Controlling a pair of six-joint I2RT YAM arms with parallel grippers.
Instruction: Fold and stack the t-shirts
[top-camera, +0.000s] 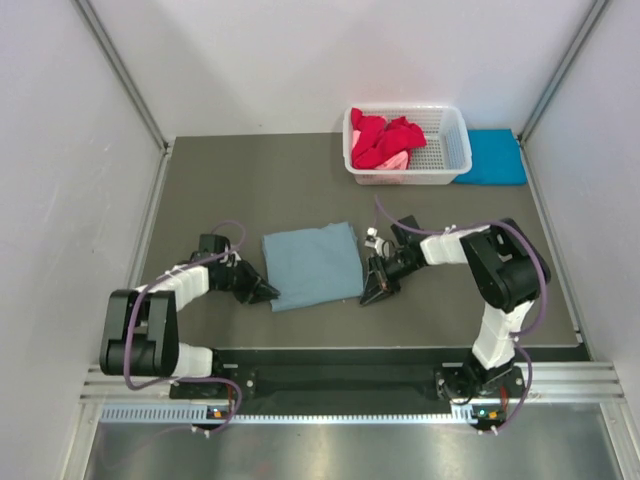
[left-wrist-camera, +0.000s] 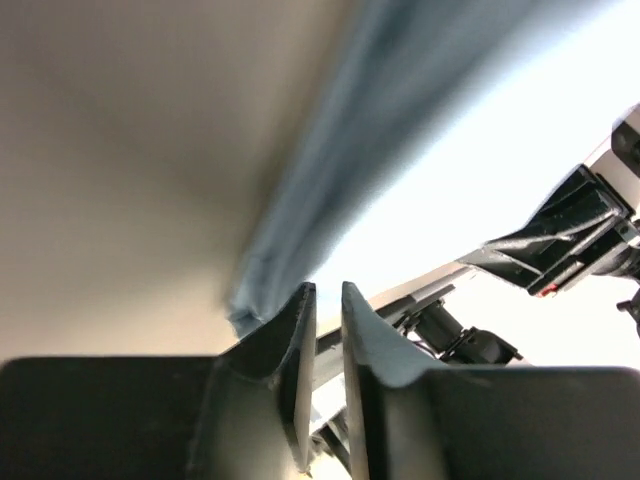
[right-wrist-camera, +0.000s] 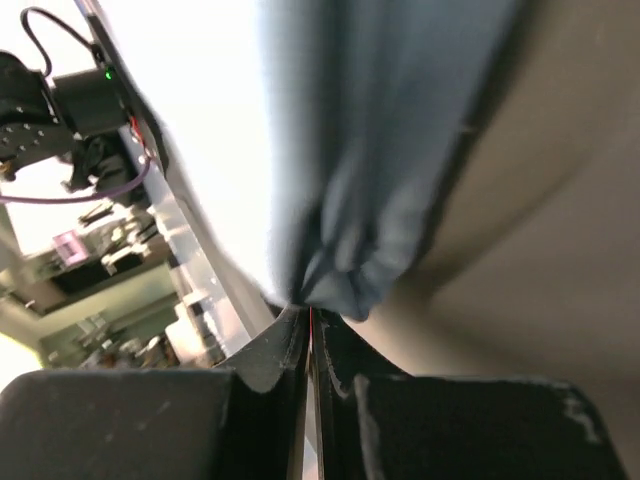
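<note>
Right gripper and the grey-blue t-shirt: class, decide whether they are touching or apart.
Touching. The right wrist view shows the grey-blue t-shirt bunched straight into the closed tips of the right gripper, with no gap between cloth and tips.

Matt cloth t-shirt (top-camera: 312, 265); plastic basket (top-camera: 441, 147)

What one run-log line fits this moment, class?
grey-blue shirt: flat, mid-table | left gripper: narrowly open at its corner | right gripper: pinching its edge

The grey-blue t-shirt (top-camera: 313, 265) is plain and dusty in tone, on a dark grey table (top-camera: 200, 190). The lattice basket (top-camera: 452, 158) is white; the red t-shirt (top-camera: 378, 138), pink t-shirt (top-camera: 395, 160) and bright turquoise t-shirt (top-camera: 495, 157) are unpatterned.
</note>
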